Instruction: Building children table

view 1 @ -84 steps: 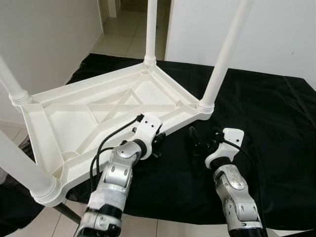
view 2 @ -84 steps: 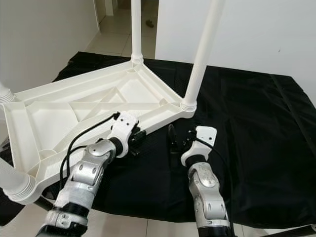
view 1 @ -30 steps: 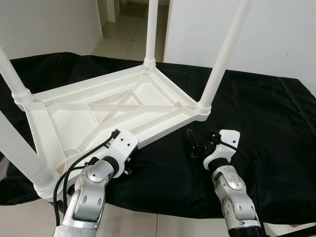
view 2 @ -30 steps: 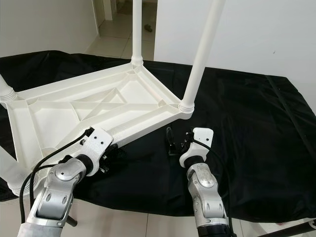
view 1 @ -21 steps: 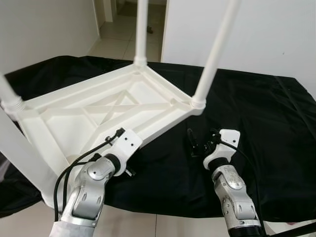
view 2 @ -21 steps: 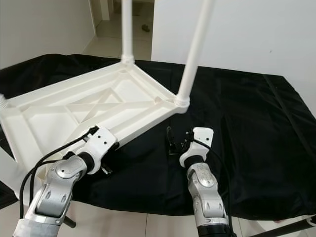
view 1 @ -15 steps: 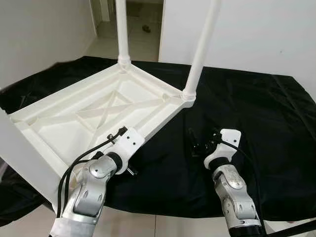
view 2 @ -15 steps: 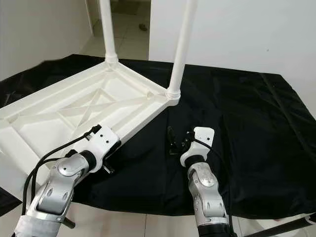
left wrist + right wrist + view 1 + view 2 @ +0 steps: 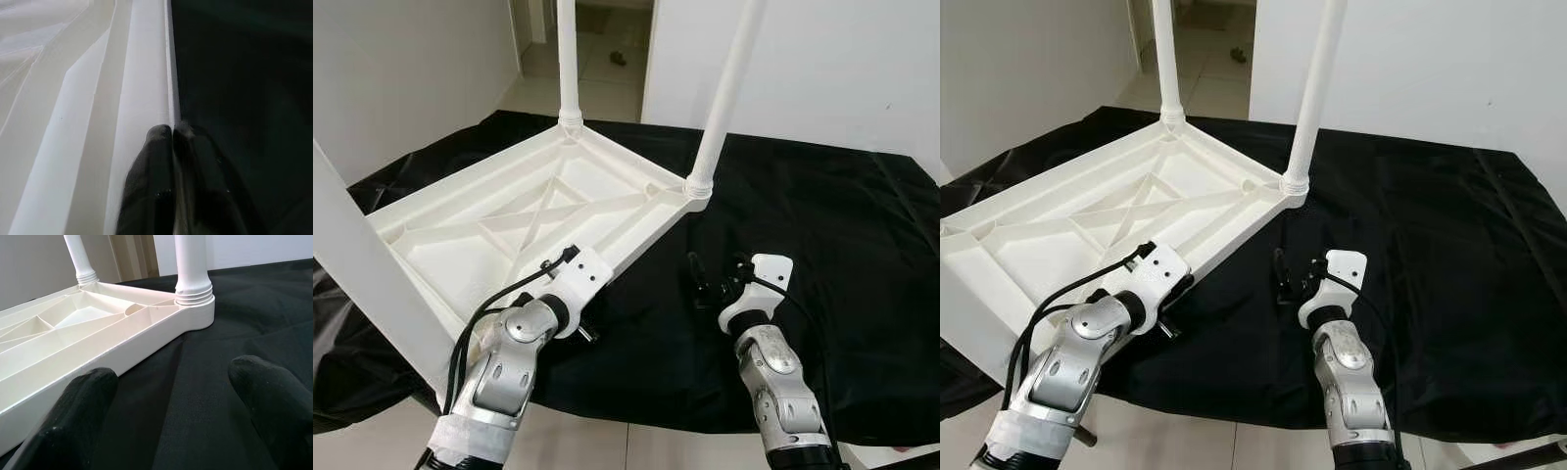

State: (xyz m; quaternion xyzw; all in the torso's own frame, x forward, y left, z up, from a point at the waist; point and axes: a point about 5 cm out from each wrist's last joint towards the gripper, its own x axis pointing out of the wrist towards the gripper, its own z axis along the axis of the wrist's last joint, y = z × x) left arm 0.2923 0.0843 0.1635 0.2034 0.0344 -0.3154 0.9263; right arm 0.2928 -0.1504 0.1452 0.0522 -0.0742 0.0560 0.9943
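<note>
The left gripper (image 9: 1175, 300) has its two black fingers (image 9: 161, 147) pinched tight on the thin near edge of the white plastic children's table (image 9: 499, 220), one finger on each side of the rim. It grips there most likely because the rim is the one part thin enough to pinch, so the arm can pull or turn the whole table. The right gripper (image 9: 717, 284) hovers just above the black cloth (image 9: 842, 235), with its fingers (image 9: 83, 401) spread wide and nothing between them. It points at the table's near corner, where a round white leg (image 9: 193, 259) stands in its ribbed socket, so it looks ready to help there. The table lies upside down on the cloth, legs pointing up, which is probably how the legs get pushed in. Its ribbed underside faces up. The left part lies within the cloth's edge.
</note>
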